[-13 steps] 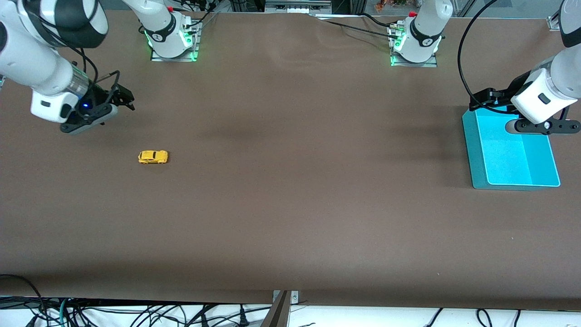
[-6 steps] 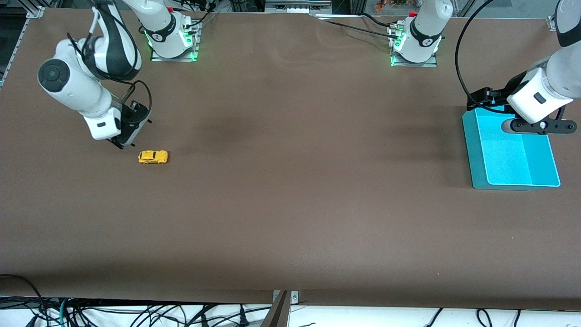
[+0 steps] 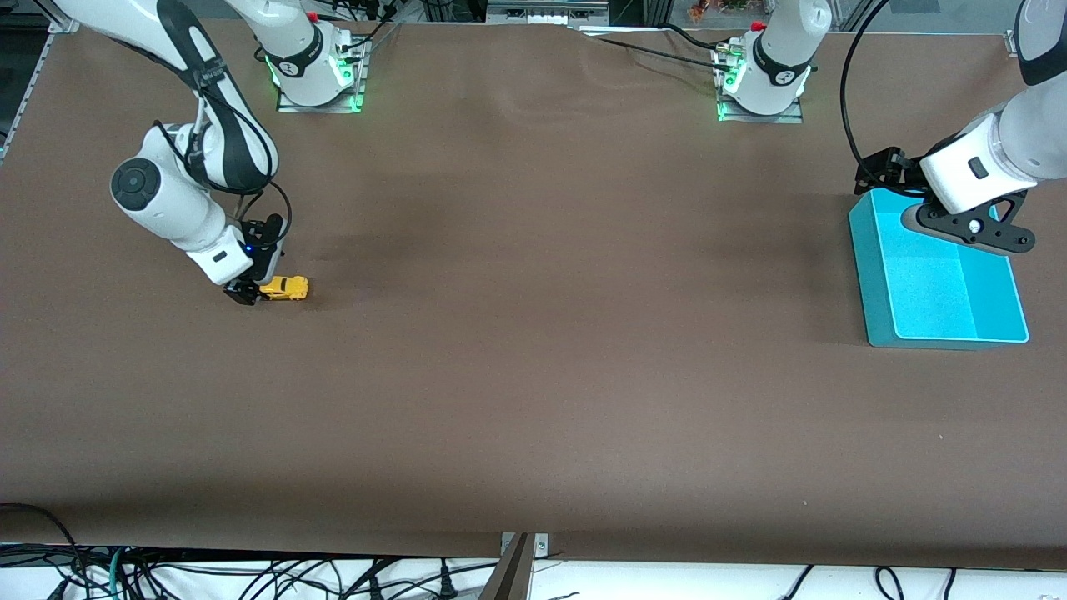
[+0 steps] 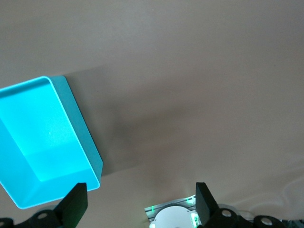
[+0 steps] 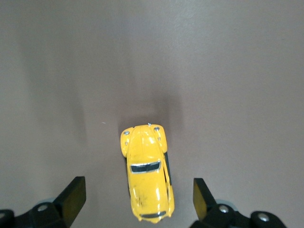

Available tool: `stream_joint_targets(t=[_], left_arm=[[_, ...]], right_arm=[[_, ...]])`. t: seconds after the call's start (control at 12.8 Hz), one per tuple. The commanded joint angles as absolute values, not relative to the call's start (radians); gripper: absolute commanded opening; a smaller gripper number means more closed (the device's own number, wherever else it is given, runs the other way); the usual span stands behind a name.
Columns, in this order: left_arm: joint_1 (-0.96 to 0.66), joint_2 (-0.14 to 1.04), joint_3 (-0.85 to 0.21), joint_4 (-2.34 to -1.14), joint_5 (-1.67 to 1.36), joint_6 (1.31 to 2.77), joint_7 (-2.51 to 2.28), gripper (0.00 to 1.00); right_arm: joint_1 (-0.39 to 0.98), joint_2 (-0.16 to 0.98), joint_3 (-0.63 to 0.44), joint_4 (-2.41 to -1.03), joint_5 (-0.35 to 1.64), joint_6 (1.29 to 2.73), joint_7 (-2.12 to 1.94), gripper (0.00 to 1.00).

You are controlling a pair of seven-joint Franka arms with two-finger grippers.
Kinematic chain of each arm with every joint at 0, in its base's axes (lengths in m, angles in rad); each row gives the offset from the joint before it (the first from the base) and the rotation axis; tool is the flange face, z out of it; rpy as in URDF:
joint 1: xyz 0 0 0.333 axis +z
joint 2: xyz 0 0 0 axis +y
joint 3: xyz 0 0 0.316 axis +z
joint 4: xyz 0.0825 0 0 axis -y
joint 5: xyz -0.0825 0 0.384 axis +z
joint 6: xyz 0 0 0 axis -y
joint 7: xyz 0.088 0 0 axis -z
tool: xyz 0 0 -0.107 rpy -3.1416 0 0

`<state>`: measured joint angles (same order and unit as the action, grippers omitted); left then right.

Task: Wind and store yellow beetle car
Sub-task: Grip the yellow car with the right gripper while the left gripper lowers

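Note:
The yellow beetle car (image 3: 284, 288) stands on the brown table toward the right arm's end. My right gripper (image 3: 247, 291) has come down at one end of the car and is open. In the right wrist view the car (image 5: 146, 179) lies lengthwise, its near half between the two fingers (image 5: 73, 195) with a gap on each side. My left gripper (image 3: 969, 227) hangs open over the teal bin (image 3: 871, 275) at the left arm's end. Nothing is between the left fingers (image 4: 76, 202).
The teal bin (image 4: 80, 128) holds nothing that I can see. Both arm bases (image 3: 317, 67) stand along the table edge farthest from the front camera. Cables hang below the table's near edge.
The right arm swung in from the table's end and dropped its open gripper onto the car's end. The left gripper shifted slightly over the bin. The car has not moved.

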<state>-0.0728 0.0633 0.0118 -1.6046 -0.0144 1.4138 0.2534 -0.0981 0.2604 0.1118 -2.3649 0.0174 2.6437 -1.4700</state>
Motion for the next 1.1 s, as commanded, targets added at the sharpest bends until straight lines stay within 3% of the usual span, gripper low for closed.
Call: stream_joint_targets(t=[0.0,0.08,0.16,0.55,0.63,0.78,1.02], left_arm=[[-0.077,0.069,0.015,-1.588,-0.005,1.390,0.363,1.00],[-0.077,0.069,0.015,-1.588,-0.005,1.390,0.412,1.00],[-0.077,0.069,0.015,-1.588,-0.003,1.388,0.467,1.00],[-0.078,0.069,0.014,-1.588,-0.005,1.364,0.619,1.00],[-0.080,0.071,0.014,-1.588,-0.006,1.364,0.643,1.00],[-0.087,0.086,0.012,-1.586,-0.008,1.362,0.649,1.00],[-0.127,0.086,0.012,-1.586,-0.006,1.362,0.646,1.00]], right_arm=[[-0.117,0.297,0.118,-2.362,0.009,2.683,-1.509,1.00],[-0.123,0.301,0.118,-2.362,0.009,2.683,-1.511,1.00],[-0.130,0.302,0.120,-2.362,0.009,2.683,-1.511,0.92],[-0.130,0.305,0.121,-2.362,0.006,2.678,-1.511,0.08],[-0.130,0.304,0.123,-2.362,0.006,2.678,-1.516,0.00],[-0.130,0.296,0.129,-2.358,0.005,2.675,-1.552,0.00],[-0.129,0.218,0.254,-2.333,0.002,2.605,-1.542,0.00]])
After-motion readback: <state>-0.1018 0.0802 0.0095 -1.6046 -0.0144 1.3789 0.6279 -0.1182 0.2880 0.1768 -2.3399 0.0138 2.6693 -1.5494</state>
